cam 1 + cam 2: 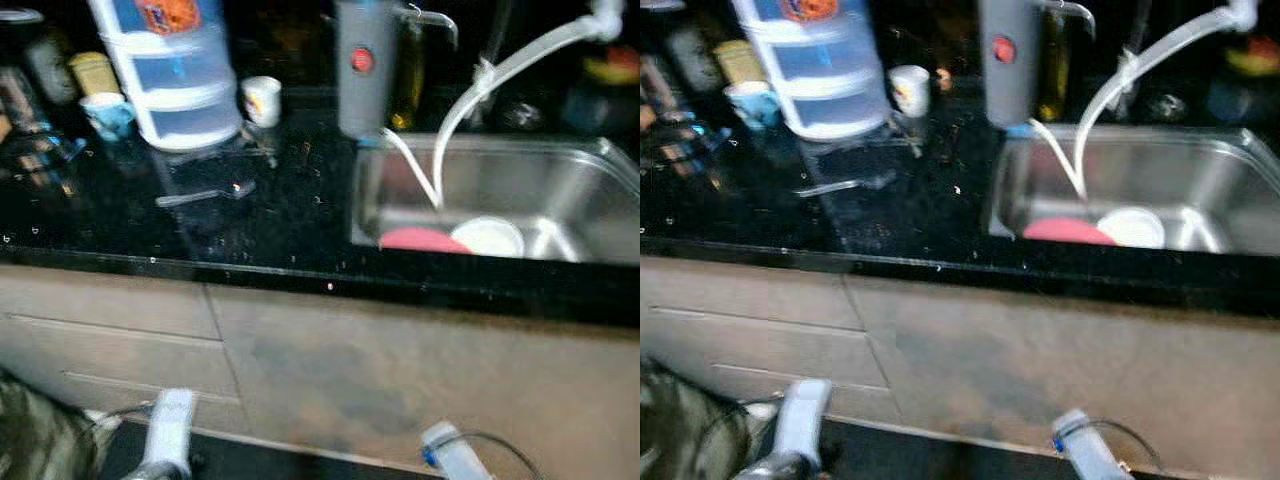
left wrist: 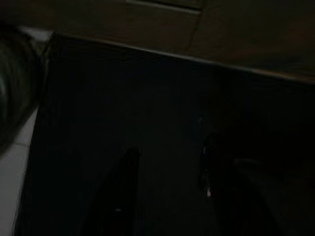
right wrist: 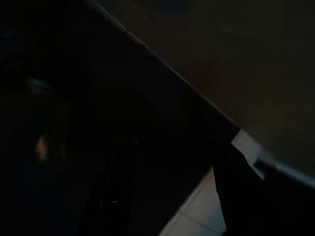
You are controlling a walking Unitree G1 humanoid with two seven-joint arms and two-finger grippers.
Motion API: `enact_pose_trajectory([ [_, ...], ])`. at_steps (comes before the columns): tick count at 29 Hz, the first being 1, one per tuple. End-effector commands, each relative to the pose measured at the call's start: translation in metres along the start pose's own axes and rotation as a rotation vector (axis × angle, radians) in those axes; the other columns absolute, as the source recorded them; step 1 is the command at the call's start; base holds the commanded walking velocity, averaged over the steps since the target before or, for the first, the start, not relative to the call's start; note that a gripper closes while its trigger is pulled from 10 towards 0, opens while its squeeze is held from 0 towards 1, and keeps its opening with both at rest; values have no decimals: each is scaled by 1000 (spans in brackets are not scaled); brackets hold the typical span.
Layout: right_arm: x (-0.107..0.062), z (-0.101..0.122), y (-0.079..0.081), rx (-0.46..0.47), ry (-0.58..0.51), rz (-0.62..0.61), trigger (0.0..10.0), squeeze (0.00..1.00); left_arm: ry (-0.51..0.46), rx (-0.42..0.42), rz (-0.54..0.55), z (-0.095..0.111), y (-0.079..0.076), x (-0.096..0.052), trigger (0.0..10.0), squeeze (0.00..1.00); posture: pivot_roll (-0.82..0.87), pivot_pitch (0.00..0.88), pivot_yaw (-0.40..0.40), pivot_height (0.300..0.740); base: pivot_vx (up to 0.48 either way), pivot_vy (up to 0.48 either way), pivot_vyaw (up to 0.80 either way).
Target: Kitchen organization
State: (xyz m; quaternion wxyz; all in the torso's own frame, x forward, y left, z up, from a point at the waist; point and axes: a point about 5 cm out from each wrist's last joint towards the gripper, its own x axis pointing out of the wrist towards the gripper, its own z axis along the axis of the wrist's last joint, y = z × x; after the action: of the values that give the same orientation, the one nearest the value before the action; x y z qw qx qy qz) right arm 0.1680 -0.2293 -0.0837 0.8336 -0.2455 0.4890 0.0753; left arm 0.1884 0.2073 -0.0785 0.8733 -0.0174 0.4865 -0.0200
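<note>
Hanging low before the beige drawers [image 1: 120,340], both silver arms are moving at about 7 and 5 o'clock of the head view, and in the dim wrist views the left gripper [image 2: 165,191] and the right gripper [image 3: 167,196] each show two dark fingers spread apart with nothing between them. On the black counter [image 1: 280,220] a utensil [image 1: 205,194] lies left of centre, a white cup [image 1: 262,100] and a stacked plastic container [image 1: 170,70] stand toward 11 o'clock, and the steel sink [image 1: 580,190] at 3 o'clock holds a red plate [image 1: 420,240] touching a white bowl [image 1: 490,236]
</note>
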Motion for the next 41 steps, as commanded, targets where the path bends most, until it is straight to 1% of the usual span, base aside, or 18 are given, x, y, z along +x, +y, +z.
enact_pose_trajectory([
  [1, 0, 0, -2, 6, -1, 2, 10000, 0, 38, 12, 5, -11, 2, -1, 10000, 0, -57, 0, 45, 740, 0, 0, 788],
  [8, 0, 0, -2, 6, -2, 2, 10000, 0, 54, 20, 2, -18, 0, -2, 10000, 0, -61, 0, 47, 740, 0, 0, 788],
  [16, 0, 0, -3, -5, -5, -8, 10000, 0, 50, 11, -8, -14, -6, 0, 10000, 0, -59, 0, 44, 740, 0, 0, 709],
  [20, 0, 0, -4, -11, -4, -17, 10000, 0, 49, 15, -24, -10, -12, 2, 10000, 0, -60, 0, 45, 740, 0, 0, 0],
  [31, 0, -1, -4, -10, 0, -24, 10000, 0, 50, 7, -28, -10, -19, 3, 10000, 0, -66, 0, 50, 740, 0, 0, 0],
  [41, 0, -3, -3, -4, 17, -22, 10000, 0, 55, 10, -32, -11, -20, 3, 10000, 0, -67, 0, 50, 740, 0, 0, 0],
])
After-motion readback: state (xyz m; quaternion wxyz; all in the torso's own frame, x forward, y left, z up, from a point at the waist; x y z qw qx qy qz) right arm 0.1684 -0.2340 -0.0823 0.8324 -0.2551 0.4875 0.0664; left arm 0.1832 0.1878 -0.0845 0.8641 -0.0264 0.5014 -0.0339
